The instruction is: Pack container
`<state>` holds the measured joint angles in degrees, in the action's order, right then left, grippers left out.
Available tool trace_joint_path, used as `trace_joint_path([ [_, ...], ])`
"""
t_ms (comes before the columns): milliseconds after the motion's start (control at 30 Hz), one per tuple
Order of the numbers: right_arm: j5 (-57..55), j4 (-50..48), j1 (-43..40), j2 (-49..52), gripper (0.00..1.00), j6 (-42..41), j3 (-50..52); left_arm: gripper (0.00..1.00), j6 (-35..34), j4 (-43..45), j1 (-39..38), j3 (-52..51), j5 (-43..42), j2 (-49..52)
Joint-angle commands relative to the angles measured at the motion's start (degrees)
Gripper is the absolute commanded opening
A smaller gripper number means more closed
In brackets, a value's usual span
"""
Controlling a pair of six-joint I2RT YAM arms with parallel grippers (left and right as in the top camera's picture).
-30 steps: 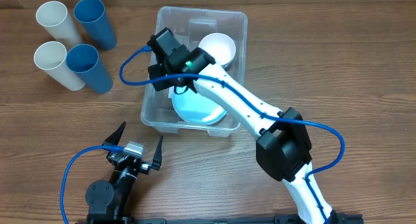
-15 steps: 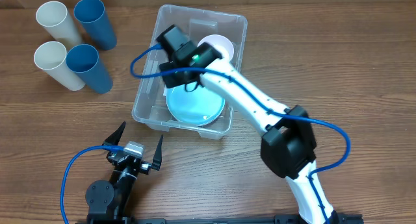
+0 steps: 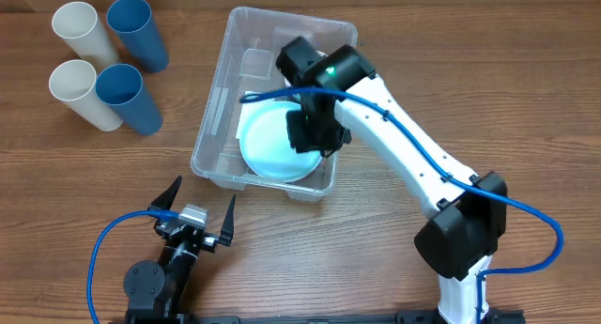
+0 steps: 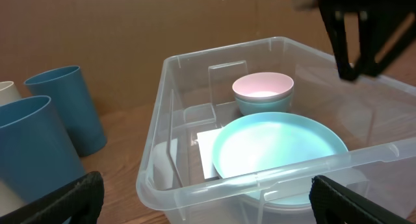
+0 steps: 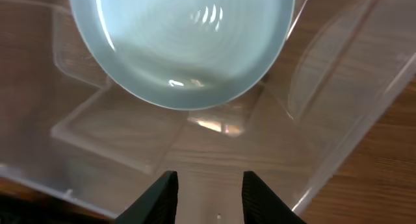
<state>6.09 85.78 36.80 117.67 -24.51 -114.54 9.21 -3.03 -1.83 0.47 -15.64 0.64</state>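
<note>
- The large clear rectangular plastic container [image 3: 214, 108] sat mid-way along the wooden surface [image 3: 488, 70].
- A round light blue plate [image 3: 268, 155] lay flat inside it, with a pale bowl [image 4: 263, 86] behind.
- The right gripper [image 5: 208, 197] hung over the plate, its fingers slightly parted and empty.
- The left gripper [image 3: 200, 202] stood near the container, spread wide and holding nothing.
- Four tall white and blue cups [image 3: 122, 89] stood to the left.

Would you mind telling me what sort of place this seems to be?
Most likely a robotics lab test bench, not a home: two cabled robot arms share a wood-grain table, a plain brown board backs it, and the container and cups look staged.
</note>
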Motion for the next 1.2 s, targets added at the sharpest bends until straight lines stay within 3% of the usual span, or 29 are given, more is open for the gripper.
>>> trace_joint_path([
  [0,0.04,-1.03,0.33,0.11,0.34,-1.29,4.11,1.0,0.66,0.07,0.42,-0.2,0.13,-0.39],
  [500,-14.14,3.65,0.11,0.11,0.35,-1.16,7.39,1.0,0.63,0.07,0.42,-0.2,0.13,-0.39],
  [667,-13.66,2.6,0.11,0.11,0.35,-0.76,7.21,1.0,0.66,0.07,0.42,-0.2,0.13,-0.39],
  [733,-11.98,1.92,0.39,0.09,0.35,0.33,5.09,1.0,0.66,0.07,0.42,-0.2,0.13,-0.39],
  [867,-8.35,3.87,-0.15,0.07,0.39,0.98,-9.9,1.0,0.66,0.07,0.42,-0.2,0.13,-0.39],
  [1000,-6.99,7.37,-6.43,-0.02,0.59,0.81,-23.04,1.0,0.66,0.07,0.42,-0.2,0.13,-0.39],
  [1100,-6.99,7.58,-16.22,0.0,0.94,0.17,-24.33,1.0,0.66,0.07,0.42,-0.2,0.13,-0.39],
  [1167,-7.02,7.45,-23.08,0.0,1.0,-1.31,-24.33,1.0,0.63,0.07,0.42,-0.2,0.13,-0.39],
])
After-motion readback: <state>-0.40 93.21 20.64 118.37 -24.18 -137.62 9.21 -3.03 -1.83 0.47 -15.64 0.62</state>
